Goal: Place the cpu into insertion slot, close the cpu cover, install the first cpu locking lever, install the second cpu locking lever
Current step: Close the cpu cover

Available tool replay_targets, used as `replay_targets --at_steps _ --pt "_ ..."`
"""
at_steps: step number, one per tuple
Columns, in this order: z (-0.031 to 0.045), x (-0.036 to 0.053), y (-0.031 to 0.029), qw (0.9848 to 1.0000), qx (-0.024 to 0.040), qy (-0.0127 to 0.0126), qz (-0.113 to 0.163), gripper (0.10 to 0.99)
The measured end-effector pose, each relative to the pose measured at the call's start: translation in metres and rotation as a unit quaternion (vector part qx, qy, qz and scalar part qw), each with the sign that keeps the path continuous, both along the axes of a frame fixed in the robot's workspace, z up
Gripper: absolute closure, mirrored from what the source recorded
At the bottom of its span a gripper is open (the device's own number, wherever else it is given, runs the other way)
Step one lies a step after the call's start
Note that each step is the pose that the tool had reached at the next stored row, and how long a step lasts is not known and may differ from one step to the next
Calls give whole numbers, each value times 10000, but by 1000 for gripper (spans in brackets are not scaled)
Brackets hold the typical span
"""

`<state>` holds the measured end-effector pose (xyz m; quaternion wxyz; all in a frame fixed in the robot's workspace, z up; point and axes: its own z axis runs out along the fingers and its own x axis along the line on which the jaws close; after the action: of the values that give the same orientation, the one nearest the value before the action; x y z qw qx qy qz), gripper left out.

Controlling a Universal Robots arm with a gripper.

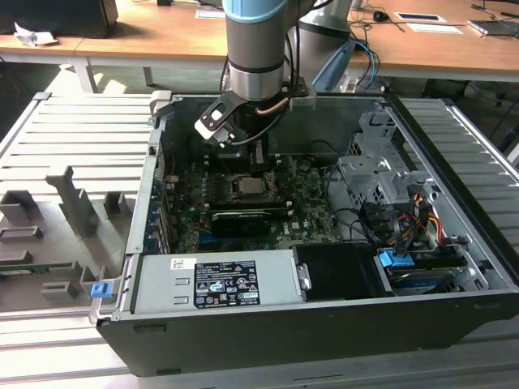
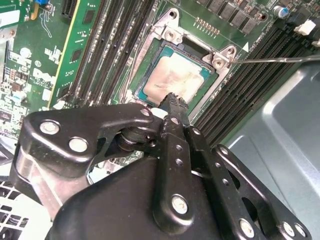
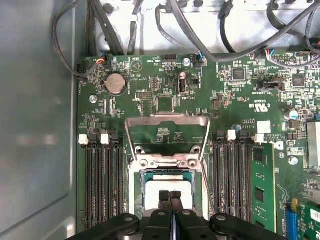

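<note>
Gripper (image 3: 170, 196) – fingers (image 3: 163, 198) pinched together, empty – hung at the seated cpu's (image 1: 246, 185) twelve o'clock in the exterior view, cpu cover (image 3: 167, 120) open for access

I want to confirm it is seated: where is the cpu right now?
In the second wrist view the cpu lies in the insertion slot on the green board, with memory slots on either side, close under the shut gripper.
</note>
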<state>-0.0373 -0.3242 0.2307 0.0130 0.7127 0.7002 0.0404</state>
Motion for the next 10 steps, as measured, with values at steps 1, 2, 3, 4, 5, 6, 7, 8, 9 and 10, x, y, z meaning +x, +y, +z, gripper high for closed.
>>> replay_targets --at_steps 1,2,3,4,5,6,7,8,9,10 --pt "2 6 0 10000 1 9 0 980" --pt "19 6 0 10000 0 11 -1 980" --pt "44 6 0 10000 1 11 -1 980" --pt "77 6 0 10000 1 11 0 980" --pt "132 7 1 10000 1 11 0 980" --pt "162 7 2 10000 1 12 0 980" --pt "186 7 3 10000 1 12 0 980" --pt "239 6 3 10000 1 15 -1 980" --pt "254 8 4 10000 3 16 -1 980" --pt "255 15 4 10000 4 16 0 980"
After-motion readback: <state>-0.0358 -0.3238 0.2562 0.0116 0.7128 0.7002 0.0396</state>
